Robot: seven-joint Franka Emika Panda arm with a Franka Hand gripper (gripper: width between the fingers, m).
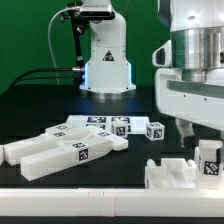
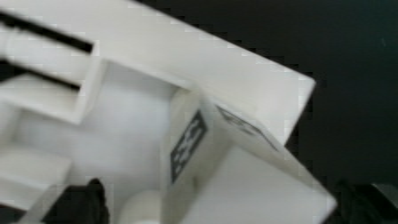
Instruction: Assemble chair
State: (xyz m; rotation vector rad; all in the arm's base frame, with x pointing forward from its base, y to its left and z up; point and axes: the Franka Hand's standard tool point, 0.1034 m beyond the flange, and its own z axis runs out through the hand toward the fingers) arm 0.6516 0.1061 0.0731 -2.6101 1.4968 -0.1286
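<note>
My gripper [image 1: 200, 138] hangs low at the exterior view's right, over a white tagged chair piece [image 1: 210, 160]. In the wrist view that piece [image 2: 222, 150] fills the gap between my two dark fingertips [image 2: 80, 203], tags on its slanted sides, and my gripper [image 2: 222, 208] is open. A white blocky part [image 1: 168, 172] stands just beside it and also shows in the wrist view [image 2: 89, 90]. Long white bars [image 1: 55, 152] and a flat slab [image 1: 92, 128] lie at the exterior view's left. Small tagged blocks [image 1: 155, 129] sit mid-table.
The robot's base [image 1: 105, 55] stands at the back centre on the black table [image 1: 140, 150], before a green backdrop. The table's white front edge [image 1: 90, 205] runs along the near side.
</note>
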